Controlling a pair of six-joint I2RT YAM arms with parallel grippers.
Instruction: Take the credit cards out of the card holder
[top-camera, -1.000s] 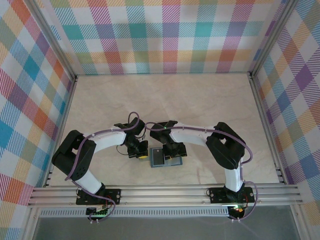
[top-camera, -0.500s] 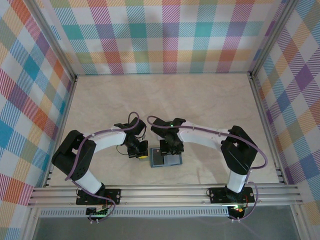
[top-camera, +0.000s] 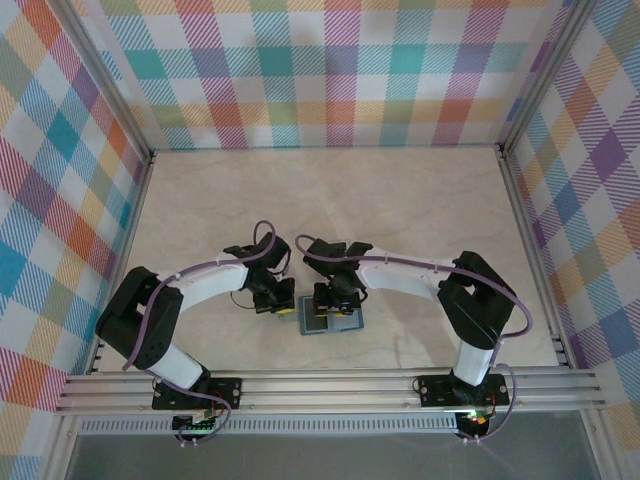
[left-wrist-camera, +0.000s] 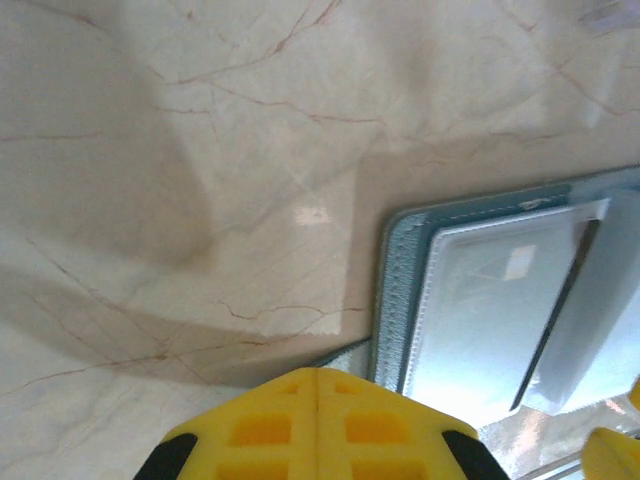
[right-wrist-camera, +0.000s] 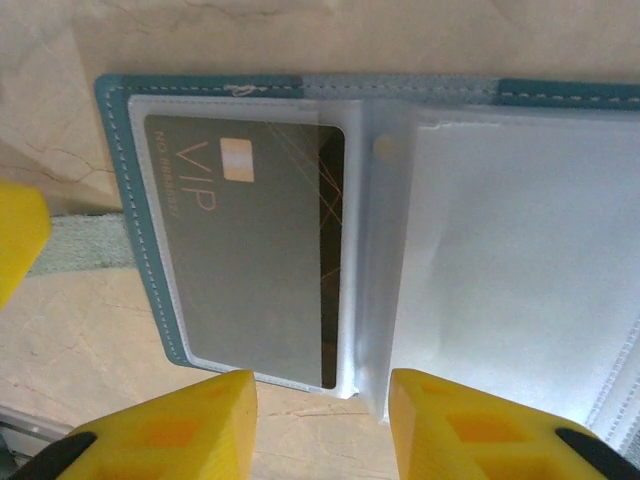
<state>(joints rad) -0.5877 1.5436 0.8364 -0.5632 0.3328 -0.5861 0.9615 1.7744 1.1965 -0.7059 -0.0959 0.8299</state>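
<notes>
as the open card holder (top-camera: 335, 322) lies by the desk's (top-camera: 330, 200) near edge, the right end effector (right-wrist-camera: 320, 395) hangs over its fold, jaws apart, empty; the dark vip card (right-wrist-camera: 240, 250) sits sleeved just ahead, long axis toward it. the left end effector (left-wrist-camera: 318, 400), closed, flanks the holder.

Far tbl (top-camera: 330, 190) free, fingers (right-wrist-camera: 160, 420) crowd holder (top-camera: 320, 322)
</notes>
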